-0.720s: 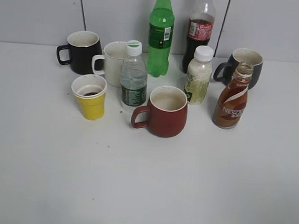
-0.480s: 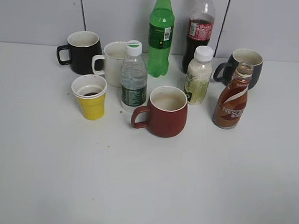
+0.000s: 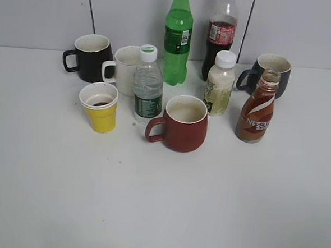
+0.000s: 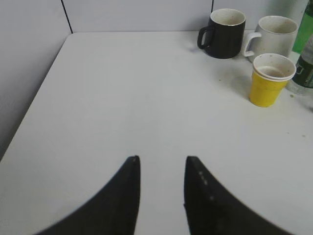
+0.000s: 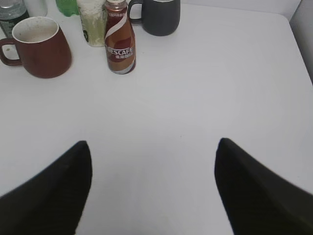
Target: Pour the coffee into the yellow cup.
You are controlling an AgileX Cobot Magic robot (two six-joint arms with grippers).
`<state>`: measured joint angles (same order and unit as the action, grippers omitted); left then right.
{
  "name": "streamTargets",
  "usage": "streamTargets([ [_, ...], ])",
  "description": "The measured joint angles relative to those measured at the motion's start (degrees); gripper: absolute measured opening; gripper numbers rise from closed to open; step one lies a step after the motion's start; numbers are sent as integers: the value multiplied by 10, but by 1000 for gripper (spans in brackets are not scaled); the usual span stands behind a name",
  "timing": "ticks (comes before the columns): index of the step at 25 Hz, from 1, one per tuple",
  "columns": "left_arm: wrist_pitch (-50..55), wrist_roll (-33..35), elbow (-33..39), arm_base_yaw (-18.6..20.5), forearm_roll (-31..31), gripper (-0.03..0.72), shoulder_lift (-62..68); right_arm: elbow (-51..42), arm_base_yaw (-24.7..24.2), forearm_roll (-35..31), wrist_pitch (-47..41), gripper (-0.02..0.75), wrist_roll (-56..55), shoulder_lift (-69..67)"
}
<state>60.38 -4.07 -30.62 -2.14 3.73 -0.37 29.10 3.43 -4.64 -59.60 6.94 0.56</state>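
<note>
exterior view shows you a white table with the drinks grouped toward its far side and neither arm in sight. the coffee stands upright at the right of the group, its cap off, just near of the dark grey mug and well apart from the yellow cup, which sits at the left of the group with a little dark liquid in its bottom. between them you have the dark-red mug, handle pointing left, the water bottle and the small white-capped bottle. farther back stand the black mug, the white mug, the green bottle and the cola bottle

in the left wrist view the left gripper hangs over bare table with its jaws a little apart, holding nothing; the yellow cup lies far and to the right of it. in the right wrist view the right gripper has its jaws spread wide and empty, with the coffee far and to the left, beside the dark-red mug
</note>
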Motion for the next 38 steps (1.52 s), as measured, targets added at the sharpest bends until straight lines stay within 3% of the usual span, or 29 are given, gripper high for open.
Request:
streamTargets([
  [25, 0, 0, 0, 0, 0, 239, 0, 0, 0, 0, 0, 586, 0, 0],
  [30, -3, 0, -1, -19, -7, 239, 3, 0, 0, -3, 0, 586, 0, 0],
  [33, -29, 0, -8, -35, -7, 239, 27, 8, 0, -5, 13, 586, -1, -4],
  [38, -191, 0, -8, -38, 1, 239, 94, 8, 0, -5, 116, 585, -2, -60],
])
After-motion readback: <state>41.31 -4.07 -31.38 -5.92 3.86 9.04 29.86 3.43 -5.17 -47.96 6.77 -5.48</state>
